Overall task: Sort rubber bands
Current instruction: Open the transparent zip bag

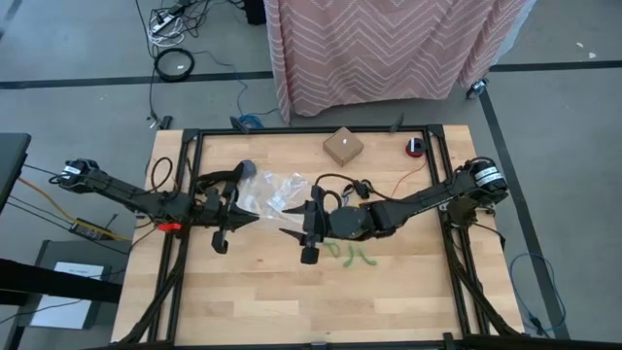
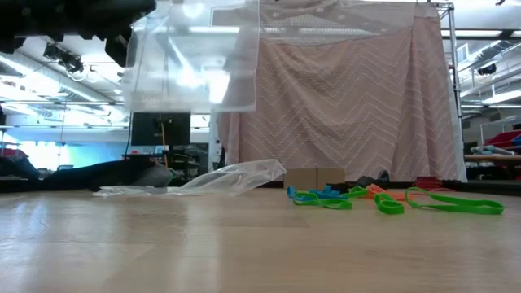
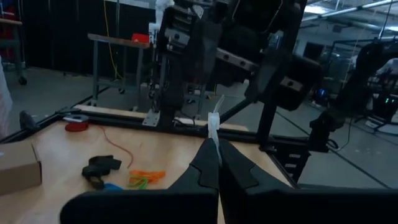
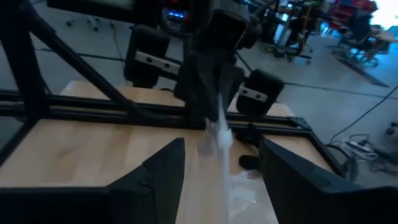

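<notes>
Rubber bands in green, blue and orange (image 2: pixel 326 198) lie loose on the wooden table, right of centre; the high view shows the green ones (image 1: pixel 350 253). At the table's middle my left gripper (image 1: pixel 255 218) is shut on a clear plastic bag (image 2: pixel 195 57) held up above the table. My right gripper (image 1: pixel 289 221) faces it from the right, open, with its fingers (image 4: pixel 168 168) standing on either side of that bag (image 4: pixel 216 140). A second clear bag (image 2: pixel 203 181) lies flat on the table behind. My left gripper pinches an edge of the clear bag (image 3: pixel 215 124) between its two shut fingers. They come in about level from the table's left. The bag stands as an upright sheet at the fingertips and hangs clear of the table. Whether my right gripper's fingers touch the bag I cannot tell.
A small cardboard box (image 1: pixel 342 146) and a red roll (image 1: pixel 415 147) sit near the far edge. A black clip (image 3: pixel 99 167) lies beside the bands. The dark frame rails (image 1: pixel 190 175) run along both sides of the table. Bare wood (image 1: pixel 292 301) stretches toward the near edge.
</notes>
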